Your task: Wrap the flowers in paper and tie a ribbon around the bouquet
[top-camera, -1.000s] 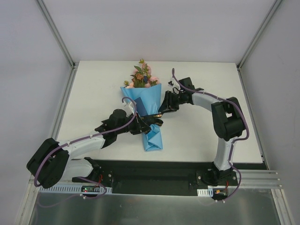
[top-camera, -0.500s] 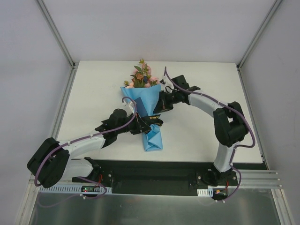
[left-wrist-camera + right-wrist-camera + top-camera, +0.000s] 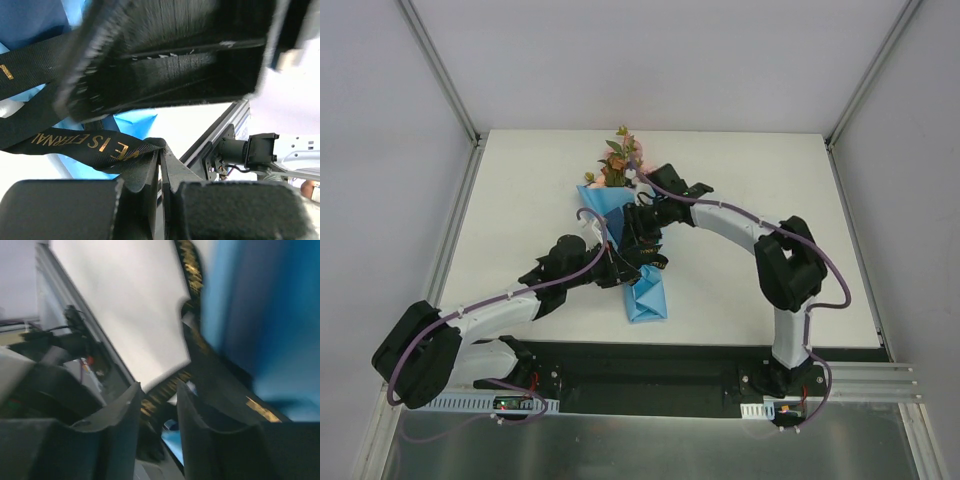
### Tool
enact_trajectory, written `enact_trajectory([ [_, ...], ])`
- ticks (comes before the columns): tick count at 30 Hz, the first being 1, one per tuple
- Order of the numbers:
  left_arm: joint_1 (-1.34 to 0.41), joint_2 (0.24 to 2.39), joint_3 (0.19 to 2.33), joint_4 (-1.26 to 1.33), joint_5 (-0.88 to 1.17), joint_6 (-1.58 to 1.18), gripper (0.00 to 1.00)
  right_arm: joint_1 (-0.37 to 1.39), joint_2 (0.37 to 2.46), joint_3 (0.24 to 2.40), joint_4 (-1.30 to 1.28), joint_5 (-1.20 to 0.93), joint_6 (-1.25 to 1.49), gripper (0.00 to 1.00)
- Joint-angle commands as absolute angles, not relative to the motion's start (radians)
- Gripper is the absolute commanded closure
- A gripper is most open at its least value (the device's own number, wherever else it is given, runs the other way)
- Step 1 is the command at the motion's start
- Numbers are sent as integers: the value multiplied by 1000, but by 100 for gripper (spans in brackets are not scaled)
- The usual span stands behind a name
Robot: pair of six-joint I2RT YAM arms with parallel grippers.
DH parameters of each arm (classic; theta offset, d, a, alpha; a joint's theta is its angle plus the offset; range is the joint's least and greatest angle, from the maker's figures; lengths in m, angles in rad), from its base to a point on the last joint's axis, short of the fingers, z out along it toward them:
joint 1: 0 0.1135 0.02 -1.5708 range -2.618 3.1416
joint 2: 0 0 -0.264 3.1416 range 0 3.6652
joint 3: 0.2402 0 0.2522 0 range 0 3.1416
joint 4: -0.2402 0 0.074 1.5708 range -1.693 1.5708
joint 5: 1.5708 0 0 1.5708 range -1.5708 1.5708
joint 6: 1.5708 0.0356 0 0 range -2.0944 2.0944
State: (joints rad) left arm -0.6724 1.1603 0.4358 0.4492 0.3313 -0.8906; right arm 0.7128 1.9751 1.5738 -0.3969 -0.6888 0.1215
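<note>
White worktop [image 3: 520, 200] in a plain walled booth: the bouquet [image 3: 608, 203] is wrapped and the tying is in progress.

The left hand [image 3: 161, 170] is clenched on the black ribbon [image 3: 90, 142], whose gold lettering runs out of the pinch and across the cone's middle. The right hand [image 3: 640, 222] sits just above it on the cone. Its fingers stand a little apart with ribbon blurred near the gap, so I cannot tell whether it is grasping. Around them the light blue paper [image 3: 646, 296] is folded into a cone lying mid-worktop, narrow end toward the arms, with the flowers [image 3: 618, 162] spilling out at the far end. Wrapping looks done. I see no knot or bow, so I judge the tie is still left to do.
</note>
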Motion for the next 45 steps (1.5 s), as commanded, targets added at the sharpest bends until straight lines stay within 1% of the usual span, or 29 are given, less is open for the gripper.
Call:
enact_trajectory([
  [1, -663, 1158, 434, 485, 328, -887, 98, 592, 1774, 1438, -373, -606, 149, 54],
  [3, -663, 1173, 446, 485, 331, -888, 98, 554, 1729, 1355, -368, -598, 147, 50],
  [5, -664, 1181, 451, 491, 330, -890, 98, 499, 1700, 1281, -359, -610, 147, 49],
  [7, -664, 1190, 453, 500, 331, -893, 98, 450, 1703, 1241, -351, -612, 144, 48],
  [9, -664, 1201, 451, 506, 334, -897, 99, 434, 1741, 1218, -322, -667, 149, 48],
  [13, -664, 1216, 451, 517, 334, -907, 99, 434, 1785, 1216, -275, -684, 169, 49],
  [21, -663, 1216, 448, 518, 331, -913, 99, 459, 1882, 1249, -222, -719, 195, 55],
  [24, -663, 1215, 449, 520, 331, -911, 99, 485, 1899, 1267, -221, -710, 186, 61],
  [26, -664, 1215, 449, 520, 333, -911, 99, 491, 1905, 1270, -213, -706, 192, 70],
  [28, -663, 1212, 448, 520, 331, -910, 99, 497, 1893, 1266, -204, -701, 198, 77],
  [30, -664, 1210, 446, 515, 330, -907, 99, 502, 1879, 1258, -206, -693, 196, 81],
  [31, -664, 1209, 445, 514, 327, -905, 99, 503, 1872, 1258, -209, -689, 195, 87],
  [34, -664, 1215, 440, 515, 327, -905, 99, 508, 1849, 1258, -242, -669, 180, 97],
  [36, -663, 1221, 439, 517, 328, -907, 99, 521, 1818, 1265, -268, -652, 163, 100],
  [38, -664, 1221, 434, 523, 327, -907, 99, 537, 1799, 1287, -322, -618, 123, 99],
  [43, -664, 1218, 425, 531, 322, -911, 100, 632, 1798, 1426, -463, -523, 37, 100],
  [45, -664, 1210, 422, 532, 321, -911, 100, 669, 1821, 1465, -483, -515, 25, 100],
])
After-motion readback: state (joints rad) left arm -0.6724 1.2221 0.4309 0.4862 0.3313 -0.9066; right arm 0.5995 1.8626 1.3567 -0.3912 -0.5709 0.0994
